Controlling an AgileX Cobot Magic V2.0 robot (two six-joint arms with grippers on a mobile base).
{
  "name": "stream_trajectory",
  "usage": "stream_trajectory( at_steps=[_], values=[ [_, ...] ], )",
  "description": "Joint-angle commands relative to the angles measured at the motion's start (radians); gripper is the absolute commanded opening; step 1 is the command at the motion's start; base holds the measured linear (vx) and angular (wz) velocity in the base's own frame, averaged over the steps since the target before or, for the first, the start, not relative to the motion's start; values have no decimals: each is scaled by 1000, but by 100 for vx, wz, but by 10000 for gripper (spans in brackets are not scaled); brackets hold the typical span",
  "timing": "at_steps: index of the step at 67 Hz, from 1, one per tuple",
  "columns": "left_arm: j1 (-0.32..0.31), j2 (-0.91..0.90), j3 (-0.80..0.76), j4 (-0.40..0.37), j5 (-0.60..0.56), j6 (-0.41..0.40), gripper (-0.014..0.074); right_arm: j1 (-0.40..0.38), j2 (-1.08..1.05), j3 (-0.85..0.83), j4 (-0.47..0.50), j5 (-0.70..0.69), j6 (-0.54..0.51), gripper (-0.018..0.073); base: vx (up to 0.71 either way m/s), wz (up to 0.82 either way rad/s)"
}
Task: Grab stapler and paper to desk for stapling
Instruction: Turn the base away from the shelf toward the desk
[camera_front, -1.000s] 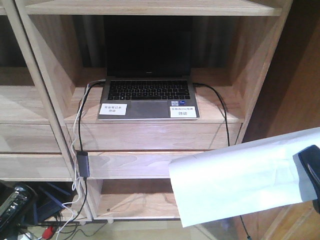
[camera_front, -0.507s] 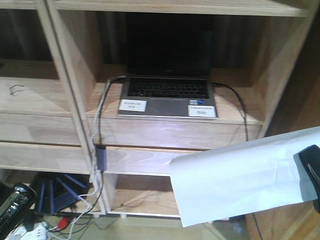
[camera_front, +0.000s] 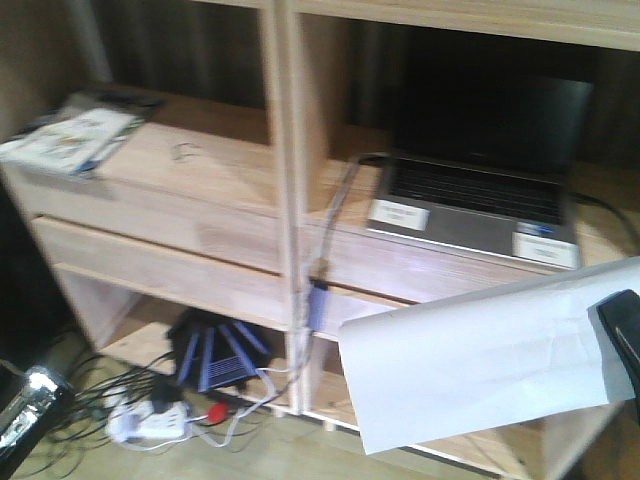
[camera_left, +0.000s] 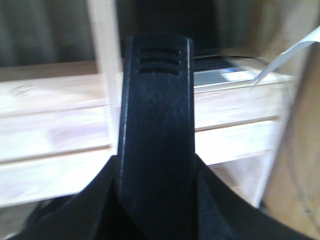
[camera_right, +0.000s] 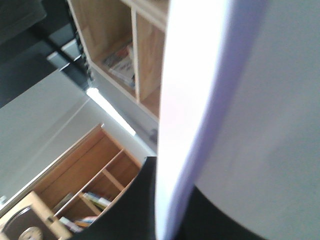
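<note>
The paper (camera_front: 470, 365), a white, faintly creased rectangular sheet, juts out flat to the left of the right gripper (camera_front: 625, 345), whose black jaws pinch its edge, with a pale-wood shelf (camera_front: 170, 215), hanging cables (camera_front: 335, 215) and a grey laptop (camera_front: 470, 195) beyond it.

We record an office-like room: a light-wood shelving unit (camera_front: 285, 150) holds an open, labelled laptop (camera_front: 480, 190) and booklets (camera_front: 70, 140), and cables run to a floor power strip (camera_front: 150, 425).
</note>
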Motion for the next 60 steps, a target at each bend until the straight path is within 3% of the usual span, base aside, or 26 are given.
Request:
stream_trajectory(
  at_steps=[1,60],
  values=[
    [-3,14,-30,-22,-121,-2,-7,1,2,8,17,-63,-6,-9,1,60],
    [-3,14,-30,-22,-121,-2,-7,1,2,8,17,-63,-6,-9,4,48]
  ],
)
